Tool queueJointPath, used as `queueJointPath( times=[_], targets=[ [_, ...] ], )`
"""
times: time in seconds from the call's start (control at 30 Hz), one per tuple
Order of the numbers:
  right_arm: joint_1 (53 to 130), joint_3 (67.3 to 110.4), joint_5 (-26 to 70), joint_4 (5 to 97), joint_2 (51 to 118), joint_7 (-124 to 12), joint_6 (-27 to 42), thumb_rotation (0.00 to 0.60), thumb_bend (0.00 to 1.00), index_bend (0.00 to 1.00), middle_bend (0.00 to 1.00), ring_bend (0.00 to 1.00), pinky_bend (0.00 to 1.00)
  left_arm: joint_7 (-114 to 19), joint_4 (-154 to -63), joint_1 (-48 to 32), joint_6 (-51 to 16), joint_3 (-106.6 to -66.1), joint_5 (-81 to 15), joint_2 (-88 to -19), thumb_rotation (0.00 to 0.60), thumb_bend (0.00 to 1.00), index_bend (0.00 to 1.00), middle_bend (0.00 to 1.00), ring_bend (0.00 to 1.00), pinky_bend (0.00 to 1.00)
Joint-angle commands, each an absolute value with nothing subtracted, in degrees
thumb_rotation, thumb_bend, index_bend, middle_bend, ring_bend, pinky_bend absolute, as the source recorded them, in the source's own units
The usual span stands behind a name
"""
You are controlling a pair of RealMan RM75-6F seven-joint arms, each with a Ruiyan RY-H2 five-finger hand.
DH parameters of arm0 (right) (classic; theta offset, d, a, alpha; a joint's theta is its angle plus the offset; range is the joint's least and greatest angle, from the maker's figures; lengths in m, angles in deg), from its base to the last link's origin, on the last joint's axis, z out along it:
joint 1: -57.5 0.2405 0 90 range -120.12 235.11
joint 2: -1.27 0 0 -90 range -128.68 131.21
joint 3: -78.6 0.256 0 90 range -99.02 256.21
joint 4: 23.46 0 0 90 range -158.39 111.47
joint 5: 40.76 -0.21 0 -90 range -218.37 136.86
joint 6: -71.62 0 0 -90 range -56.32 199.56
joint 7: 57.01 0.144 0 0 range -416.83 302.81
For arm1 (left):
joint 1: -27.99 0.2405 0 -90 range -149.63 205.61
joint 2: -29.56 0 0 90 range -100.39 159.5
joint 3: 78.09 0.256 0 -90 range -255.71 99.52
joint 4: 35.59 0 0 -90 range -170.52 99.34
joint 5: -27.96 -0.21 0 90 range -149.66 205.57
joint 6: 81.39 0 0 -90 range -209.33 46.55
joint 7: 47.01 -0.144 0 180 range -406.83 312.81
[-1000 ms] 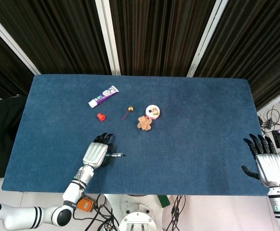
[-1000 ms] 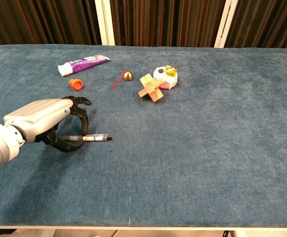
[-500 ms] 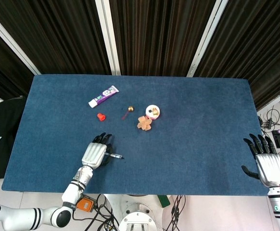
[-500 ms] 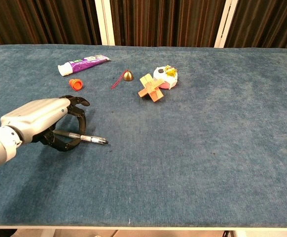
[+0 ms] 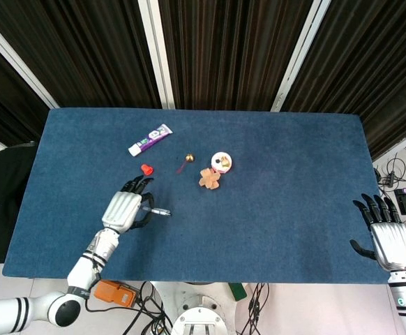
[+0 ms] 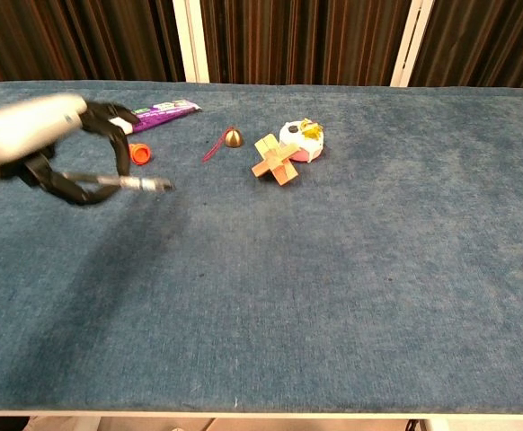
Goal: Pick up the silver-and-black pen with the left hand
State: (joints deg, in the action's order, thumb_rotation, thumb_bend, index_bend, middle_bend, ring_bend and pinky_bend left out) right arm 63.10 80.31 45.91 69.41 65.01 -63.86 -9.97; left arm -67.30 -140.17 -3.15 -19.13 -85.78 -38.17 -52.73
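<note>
Gripping the pen (image 6: 122, 181) in curled fingers, the left hand (image 6: 41, 144) holds it level above the table (image 6: 351, 269), tip toward 3 o'clock, likely lifted clear. Right hand (image 5: 390, 241) rests spread and unladen at the table's 4 o'clock edge.

My left hand (image 5: 123, 209) has lifted the silver-and-black pen (image 6: 122, 181) off the desk (image 5: 273, 209), carrying it toward the far-left corner.

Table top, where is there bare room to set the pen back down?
The table is bare across its middle and right, from the wooden cross to the right robot hand. The near edge is also bare. It is crowded at far left: toothpaste tube, red cap, bell.
</note>
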Motion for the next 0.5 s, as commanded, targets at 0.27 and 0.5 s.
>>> queueJointPath(
  times=[0.27,0.5],
  targets=[
    [63.2,80.7,44.9,70.0,65.5,-64.6,-9.6,0.6,0.36,0.21,0.12,0.03,0.05,-35.3,-158.5,-0.4,-27.9,-97.8,-35.9,-25.1,0.6,0.44,0.56,0.11,0.0,0.14],
    [62.8,80.6,45.1,70.2,65.4,-64.8,-10.2,0.6,0.36,0.21,0.12,0.03,0.05,-17.0,-158.3,2.3,-31.7,-100.8,-43.5,-15.4,0.6,0.44,0.57,0.11,0.0,0.14]
  ],
)
